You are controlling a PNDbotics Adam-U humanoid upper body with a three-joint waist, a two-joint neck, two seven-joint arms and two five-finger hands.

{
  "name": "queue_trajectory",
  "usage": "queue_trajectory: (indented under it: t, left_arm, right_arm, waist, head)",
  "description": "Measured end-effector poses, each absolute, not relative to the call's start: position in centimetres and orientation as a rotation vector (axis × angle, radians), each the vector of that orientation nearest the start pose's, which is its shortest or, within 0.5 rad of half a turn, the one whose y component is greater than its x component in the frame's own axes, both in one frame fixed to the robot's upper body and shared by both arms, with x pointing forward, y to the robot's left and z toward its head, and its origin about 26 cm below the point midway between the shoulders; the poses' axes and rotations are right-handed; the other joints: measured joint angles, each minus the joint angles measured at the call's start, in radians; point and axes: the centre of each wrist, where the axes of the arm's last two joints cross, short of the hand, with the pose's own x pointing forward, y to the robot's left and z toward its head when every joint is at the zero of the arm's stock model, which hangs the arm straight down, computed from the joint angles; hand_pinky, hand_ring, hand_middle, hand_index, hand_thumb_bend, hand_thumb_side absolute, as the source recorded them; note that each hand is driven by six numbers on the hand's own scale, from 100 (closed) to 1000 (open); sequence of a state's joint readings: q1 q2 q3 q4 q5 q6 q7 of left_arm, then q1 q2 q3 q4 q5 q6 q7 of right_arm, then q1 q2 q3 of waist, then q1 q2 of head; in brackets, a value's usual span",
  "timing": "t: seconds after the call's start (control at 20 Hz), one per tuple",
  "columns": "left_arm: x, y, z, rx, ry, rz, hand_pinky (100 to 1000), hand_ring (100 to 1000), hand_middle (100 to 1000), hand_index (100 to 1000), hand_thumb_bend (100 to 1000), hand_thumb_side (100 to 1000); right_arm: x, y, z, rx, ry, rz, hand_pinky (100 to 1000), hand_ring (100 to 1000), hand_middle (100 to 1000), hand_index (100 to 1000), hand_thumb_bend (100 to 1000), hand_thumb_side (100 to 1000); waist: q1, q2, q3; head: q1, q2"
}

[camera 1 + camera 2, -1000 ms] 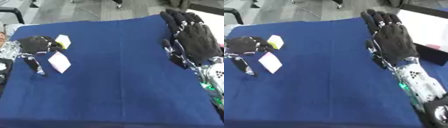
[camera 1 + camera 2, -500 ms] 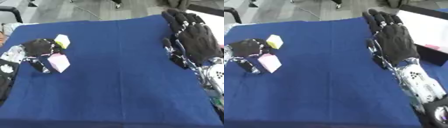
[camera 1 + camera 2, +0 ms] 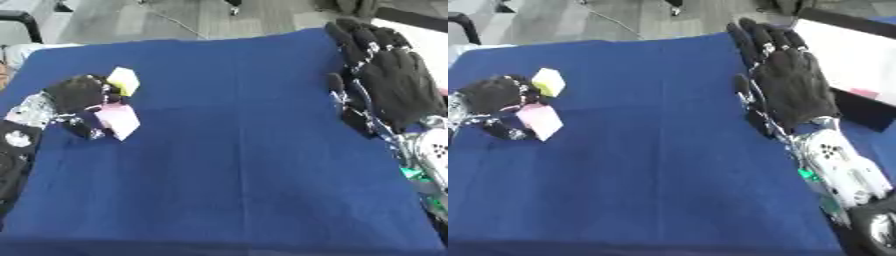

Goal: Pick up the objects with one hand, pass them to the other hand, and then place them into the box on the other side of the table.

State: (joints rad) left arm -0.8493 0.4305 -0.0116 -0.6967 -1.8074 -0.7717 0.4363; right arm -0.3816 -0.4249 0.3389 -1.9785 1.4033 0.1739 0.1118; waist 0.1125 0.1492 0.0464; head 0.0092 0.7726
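The left hand (image 3: 77, 95) curls over the pink block (image 3: 118, 119) at the table's (image 3: 236, 165) left edge — small, pale, tilted — and it could slip out or knock the yellow block (image 3: 123, 81) just beside, while the right hand (image 3: 791, 85) waits flat and open — well apart.

A blue table (image 3: 236, 150). At left, the left hand (image 3: 74, 95) curls around a pink block (image 3: 118, 117), beside a yellow block (image 3: 123, 80). The right hand (image 3: 394, 85) hovers open at right.

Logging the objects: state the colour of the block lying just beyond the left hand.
Pale yellow block, beside the left hand; right eye view shows it best.
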Motion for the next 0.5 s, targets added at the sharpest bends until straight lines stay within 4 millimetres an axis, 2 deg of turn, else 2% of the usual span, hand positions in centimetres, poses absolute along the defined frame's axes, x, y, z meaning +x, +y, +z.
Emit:
queue_trajectory:
  t: [0.05, 0.25, 0.5]
  left_arm:
    - [46.8, 33.7, 10.9, -1.333, 1.967, 2.402, 691, 468, 427, 550, 100, 217]
    - [46.8, 33.0, 12.2, -1.281, 2.197, 2.24, 674, 450, 403, 521, 100, 237]
    - [46.8, 30.5, 13.7, -1.016, 2.537, 2.021, 652, 435, 388, 501, 100, 252]
  right_arm:
    - [29.6, -19.0, 18.8, 2.057, 2.326, -1.695, 840, 874, 911, 1000, 100, 100]
    - [29.6, -18.8, 18.9, 2.021, 2.335, -1.702, 845, 867, 911, 1000, 136, 100]
    - [29.7, -18.4, 19.3, 1.941, 2.33, -1.719, 856, 859, 910, 1000, 238, 100]
  waist:
    - [0.0, 0.0, 0.0]
    - [0.001, 0.0, 0.001]
    - [0.001, 0.0, 0.005]
  head:
    - [0.0, 0.0]
    - [-0.002, 0.0]
    - [-0.007, 0.0]
